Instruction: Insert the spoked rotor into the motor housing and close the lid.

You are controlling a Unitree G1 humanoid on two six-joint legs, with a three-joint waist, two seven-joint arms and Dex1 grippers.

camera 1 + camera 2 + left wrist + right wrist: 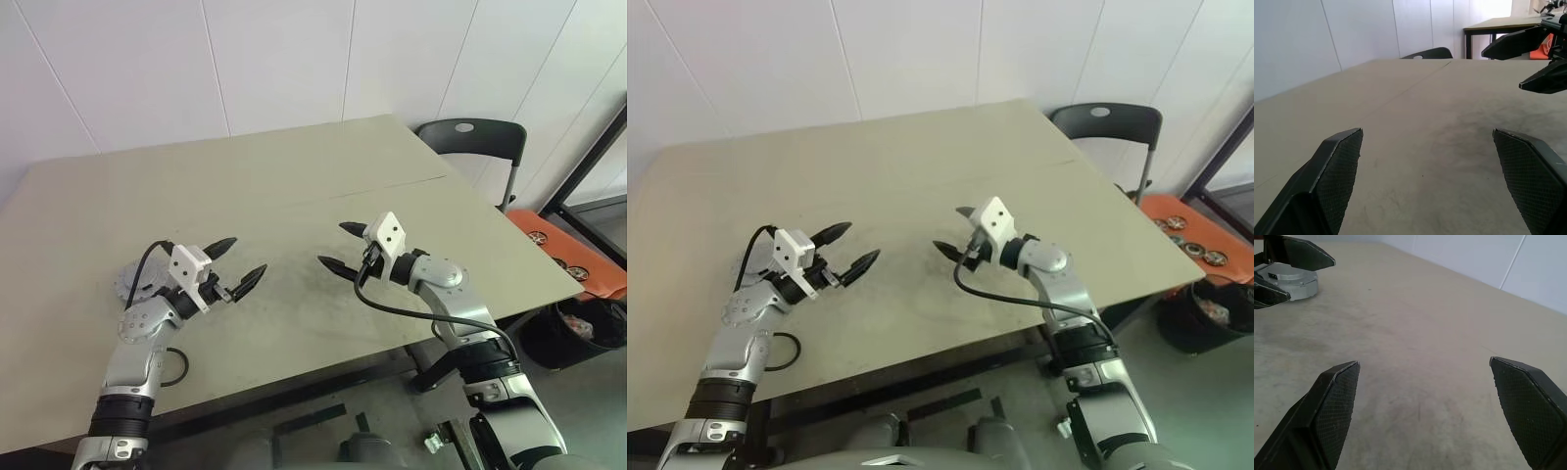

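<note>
A round grey metal disc, the lid (128, 279), lies on the table (294, 186) at the left, partly hidden behind my left wrist. In the right wrist view the lid (1290, 281) seems to sit on a slightly wider round base. That base may be the motor housing, but no windings show. Round spoked parts like the rotor lie on the orange crate at the right. My left gripper (249, 256) hovers open and empty just right of the disc. My right gripper (330, 243) faces it across a bare gap, open and empty too. Each wrist view shows its own spread fingertips (1342, 161) (1337, 396) over bare tabletop.
A dark chair (470, 137) stands beyond the table's far right corner. An orange crate (568, 245) and a black bin (578, 333) are at the right. A seam runs across the tabletop's far right part.
</note>
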